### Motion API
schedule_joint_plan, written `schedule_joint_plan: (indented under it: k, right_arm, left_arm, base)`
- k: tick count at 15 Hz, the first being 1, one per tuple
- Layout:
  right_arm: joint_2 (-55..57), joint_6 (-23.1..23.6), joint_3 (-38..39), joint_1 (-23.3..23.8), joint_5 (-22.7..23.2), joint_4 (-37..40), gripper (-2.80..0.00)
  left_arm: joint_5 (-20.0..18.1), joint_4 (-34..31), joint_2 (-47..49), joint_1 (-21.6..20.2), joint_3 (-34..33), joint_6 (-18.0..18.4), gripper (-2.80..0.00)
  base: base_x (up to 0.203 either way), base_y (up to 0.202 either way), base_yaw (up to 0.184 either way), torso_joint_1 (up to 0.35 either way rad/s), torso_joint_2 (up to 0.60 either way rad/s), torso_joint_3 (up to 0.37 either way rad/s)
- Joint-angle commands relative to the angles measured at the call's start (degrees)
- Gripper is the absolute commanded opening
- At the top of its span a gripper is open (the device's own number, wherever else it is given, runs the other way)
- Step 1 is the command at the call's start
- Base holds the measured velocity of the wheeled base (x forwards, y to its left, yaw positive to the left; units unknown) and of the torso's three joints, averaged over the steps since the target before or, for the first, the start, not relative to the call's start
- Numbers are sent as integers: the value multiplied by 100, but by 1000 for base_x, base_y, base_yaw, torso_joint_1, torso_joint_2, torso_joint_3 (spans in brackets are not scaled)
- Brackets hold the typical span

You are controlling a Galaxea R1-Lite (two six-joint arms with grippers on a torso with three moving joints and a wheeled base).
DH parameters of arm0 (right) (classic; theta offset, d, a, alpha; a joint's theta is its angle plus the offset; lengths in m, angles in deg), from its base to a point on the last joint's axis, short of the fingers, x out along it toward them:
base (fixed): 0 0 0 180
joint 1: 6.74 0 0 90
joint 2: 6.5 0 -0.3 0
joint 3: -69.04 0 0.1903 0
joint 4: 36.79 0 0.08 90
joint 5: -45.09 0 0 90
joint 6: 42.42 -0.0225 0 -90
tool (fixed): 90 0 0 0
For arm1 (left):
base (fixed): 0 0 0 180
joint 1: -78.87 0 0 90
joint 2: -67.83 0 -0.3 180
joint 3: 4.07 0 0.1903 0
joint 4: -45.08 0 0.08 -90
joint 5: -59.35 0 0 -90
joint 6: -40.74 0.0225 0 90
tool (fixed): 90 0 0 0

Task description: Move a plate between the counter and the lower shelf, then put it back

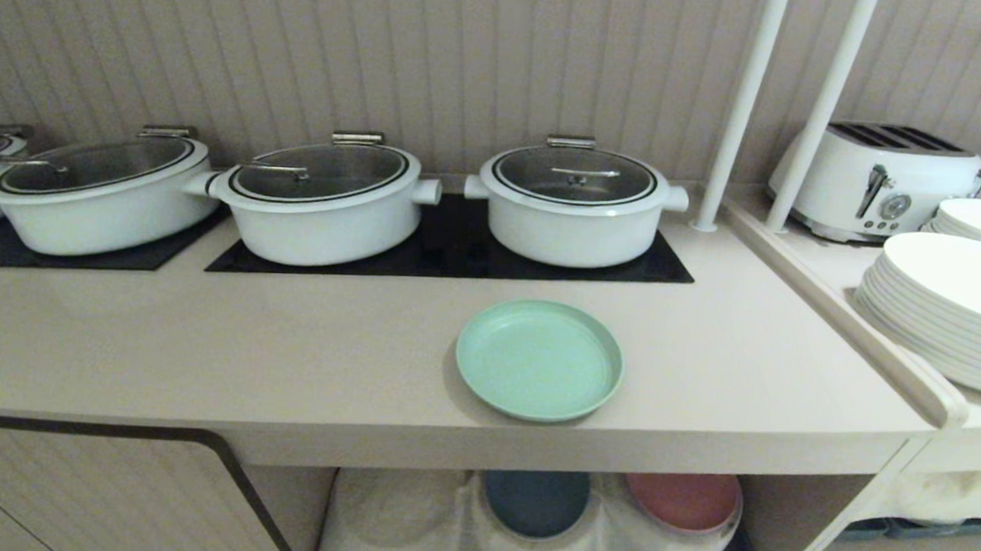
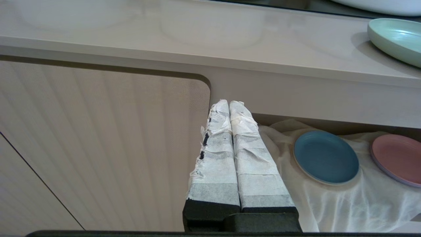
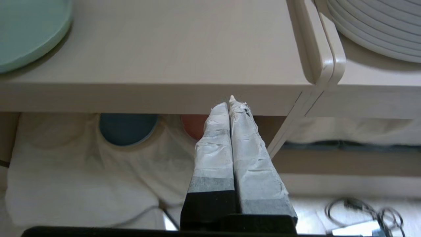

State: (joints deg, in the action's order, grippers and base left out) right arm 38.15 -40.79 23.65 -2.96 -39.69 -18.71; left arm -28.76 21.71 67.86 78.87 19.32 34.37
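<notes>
Plate point(image 1: 539, 360) sits near the bench point(image 1: 205, 354) front, reachable; both grippers, left point(image 2: 229, 104) and right point(image 3: 229, 102), closed, empty, below at 6 o'clock.

Plate point(image 1: 539, 360) on the counter point(image 1: 205, 354), right of centre, near the front edge. Behind it, far side: three pots point(image 1: 572, 203) in a row on hob panels point(image 1: 458, 249), a fourth cut off at far left. Right of the counter, past a raised divider: side surface with plate stacks point(image 1: 944, 308), toaster point(image 1: 880, 181) behind them. Two poles point(image 1: 742, 113) rise at the counter's far right corner. Below the counter: lower shelf point(image 1: 803, 513), cloth point(image 1: 413, 521) as floor, two plates side by side on it, the left one point(image 1: 535, 501) directly beneath the counter plate, the other point(image 1: 681, 501) just to its right. Cabinet door point(image 1: 100, 490) left of the shelf.
</notes>
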Motion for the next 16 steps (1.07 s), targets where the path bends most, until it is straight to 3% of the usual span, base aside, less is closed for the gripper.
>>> schedule_joint_plan:
  k: [1, 5, 8, 10, 12, 16]
  right_arm:
    - [-1116, 18, 755, -133, -27, -408, -280]
    - [-2257, 37, 1738, -475, -363, -837, -280]
    - [-3102, 44, 2107, -295, -394, -879, -280]
    - [-3270, 105, 2197, -257, -645, -1223, -280]
    - [-3592, 251, 2202, -314, -798, -1052, -280]
    - [-4456, 269, 2202, -369, -382, -395, -280]
  left_arm:
    - [4, 0, -2, 0, -2, -4, -280]
    - [4, 0, -2, 0, -1, -4, -280]
    - [4, 0, -2, 0, -2, -7, -280]
    - [4, 0, -2, 0, 2, -4, -280]
    - [4, 0, -2, 0, -2, -4, -280]
    - [4, 0, -2, 0, -2, -4, -280]
  base:
    - [0, 0, 0, 0, 0, 0]
    - [0, 0, 0, 0, 0, 0]
    - [0, 0, 0, 0, 0, 0]
    - [0, 0, 0, 0, 0, 0]
    - [0, 0, 0, 0, 0, 0]
    - [0, 0, 0, 0, 0, 0]
